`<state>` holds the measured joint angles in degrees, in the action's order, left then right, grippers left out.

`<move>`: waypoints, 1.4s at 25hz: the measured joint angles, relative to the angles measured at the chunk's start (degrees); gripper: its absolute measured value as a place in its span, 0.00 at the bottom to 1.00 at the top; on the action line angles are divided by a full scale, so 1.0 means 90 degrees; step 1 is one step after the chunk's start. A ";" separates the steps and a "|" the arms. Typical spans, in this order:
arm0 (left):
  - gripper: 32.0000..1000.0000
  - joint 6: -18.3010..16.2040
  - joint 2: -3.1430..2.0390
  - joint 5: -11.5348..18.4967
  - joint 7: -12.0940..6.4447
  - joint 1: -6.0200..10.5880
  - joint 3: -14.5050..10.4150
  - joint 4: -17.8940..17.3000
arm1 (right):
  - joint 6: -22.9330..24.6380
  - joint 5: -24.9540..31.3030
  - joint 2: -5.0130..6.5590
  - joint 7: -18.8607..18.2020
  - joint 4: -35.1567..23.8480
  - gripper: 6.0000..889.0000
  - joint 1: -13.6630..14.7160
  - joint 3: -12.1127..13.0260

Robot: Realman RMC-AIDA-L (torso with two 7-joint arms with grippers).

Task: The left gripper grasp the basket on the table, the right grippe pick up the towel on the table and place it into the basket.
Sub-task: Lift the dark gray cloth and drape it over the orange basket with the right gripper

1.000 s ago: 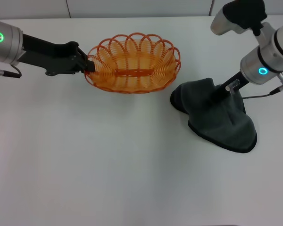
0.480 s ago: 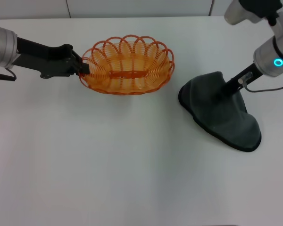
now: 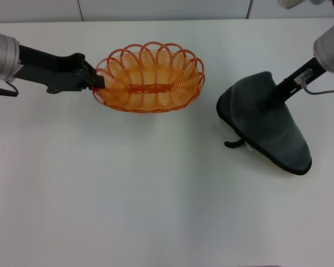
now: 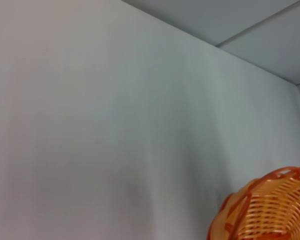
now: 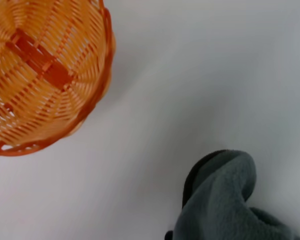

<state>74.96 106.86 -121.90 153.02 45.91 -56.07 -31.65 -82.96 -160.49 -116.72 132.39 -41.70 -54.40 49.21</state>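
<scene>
Head view — scalloped wire basket (image 3: 148, 78), draped towel (image 3: 267, 125)

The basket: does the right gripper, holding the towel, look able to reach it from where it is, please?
Probably yes. The right gripper has the towel pinched and partly lifted, and only bare table lies between it and the basket, which is empty and held at its rim by the left gripper.

No readable text, label, brand, number or sign shows in any view.
</scene>
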 joint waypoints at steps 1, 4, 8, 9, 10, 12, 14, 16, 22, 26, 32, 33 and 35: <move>0.05 0.0000 0.0000 0.0000 0.0000 -0.0006 0.0000 0.0000 | -0.0057 0.0000 0.0006 -0.0004 -0.0052 0.06 0.0000 0.0000; 0.05 0.0000 0.0001 0.0000 0.0000 -0.0031 0.0000 0.0000 | -0.0336 0.0000 0.0059 -0.0010 -0.0323 0.06 0.0000 0.0000; 0.05 0.0000 0.0000 -0.0003 0.0002 -0.0050 0.0000 0.0000 | -0.0783 0.0000 0.0130 0.0012 -0.0811 0.06 -0.0001 -0.0036; 0.05 0.0001 -0.0002 -0.0010 0.0004 -0.0051 0.0000 0.0000 | -0.0925 0.0000 0.0151 0.0018 -0.0944 0.06 -0.0005 -0.0099; 0.05 0.0001 -0.0003 -0.0013 0.0005 -0.0052 0.0000 0.0000 | -0.1047 0.0000 0.0171 0.0019 -0.1053 0.06 -0.0016 -0.0173; 0.05 0.0002 -0.0004 -0.0028 0.0010 -0.0052 0.0000 0.0000 | -0.1302 0.0000 0.0215 0.0004 -0.1294 0.06 -0.0046 -0.0362; 0.05 0.0002 -0.0005 -0.0044 0.0015 -0.0053 0.0000 0.0000 | -0.1510 0.0000 0.0256 -0.0002 -0.1508 0.06 -0.0076 -0.0520; 0.05 0.0001 -0.0006 -0.0055 0.0017 -0.0053 0.0000 0.0000 | -0.1718 0.0001 0.0294 -0.0003 -0.1741 0.06 -0.0105 -0.0677; 0.05 -0.0018 -0.0009 -0.0074 0.0019 -0.0052 0.0000 0.0001 | -0.2153 0.0189 0.0388 -0.0011 -0.2131 0.06 -0.0274 -0.0998; 0.05 -0.0025 -0.0008 -0.0078 0.0029 -0.0052 -0.0033 0.0000 | -0.2302 0.0531 0.0517 0.0050 -0.2138 0.06 -0.0327 -0.1002; 0.05 -0.0029 0.0002 -0.0079 0.0038 -0.0050 -0.0051 0.0001 | -0.2469 0.1153 0.0584 0.0160 -0.2114 0.06 -0.0538 -0.1005; 0.05 -0.0029 0.0004 -0.0079 0.0039 -0.0047 -0.0054 0.0001 | -0.2484 0.1302 0.0587 0.0187 -0.2105 0.06 -0.0591 -0.1005; 0.05 -0.0028 0.0013 -0.0079 0.0039 -0.0031 -0.0059 0.0001 | -0.2501 0.1572 0.0592 0.0225 -0.2091 0.06 -0.0702 -0.1006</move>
<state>74.71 106.97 -122.61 153.37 45.63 -56.60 -31.64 -105.48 -146.34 -111.39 134.42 -60.52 -60.71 40.16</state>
